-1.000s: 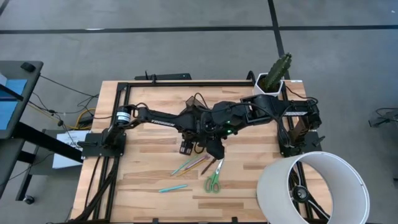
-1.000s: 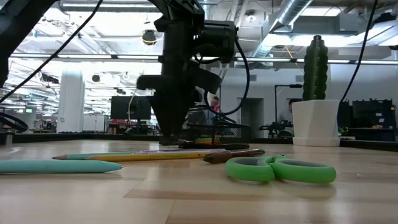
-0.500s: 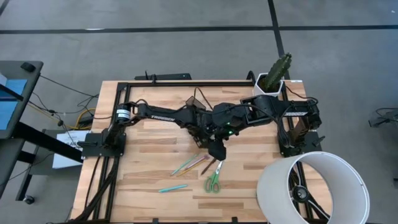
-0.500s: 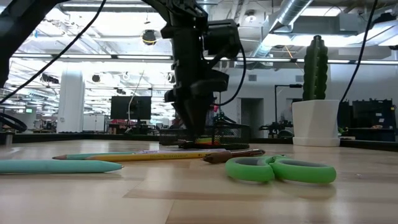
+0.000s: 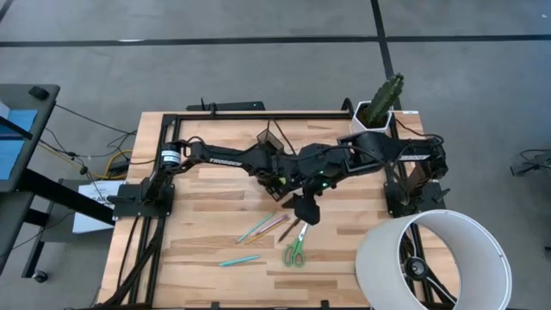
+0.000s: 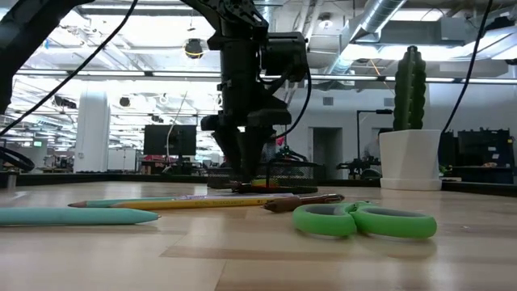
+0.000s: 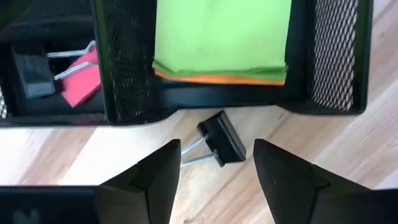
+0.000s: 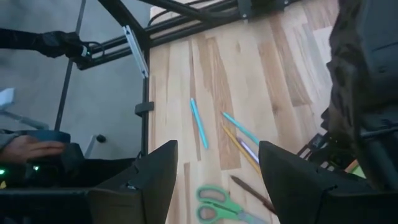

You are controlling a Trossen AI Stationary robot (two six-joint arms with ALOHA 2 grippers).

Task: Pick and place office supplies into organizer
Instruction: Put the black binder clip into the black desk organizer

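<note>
The black mesh organizer [image 7: 134,93] holds the lime-green sticky pad [image 7: 221,37] in its tray, and a pink block [image 7: 81,78] with a binder clip in another compartment. My left gripper [image 7: 217,158] [image 5: 277,179] is open and points down at the organizer's front. Its fingers stand on either side of a black binder clip [image 7: 221,144] lying on the table. My right gripper [image 8: 217,152] [image 5: 303,209] hangs open above the green-handled scissors [image 5: 294,250] and the pens [image 5: 267,228]. A teal pen [image 5: 238,259] lies apart, nearer the near edge.
A white pot with a cactus [image 5: 374,112] stands at the far right corner. A large white cylinder [image 5: 433,258] fills the near right corner. Both arms cross over the table's middle. Bare wood lies to the left of the pens.
My left gripper has moved slightly toward the far edge, near the organizer's front, and now stands over the binder clip. The pens and scissors have stayed where they were.
</note>
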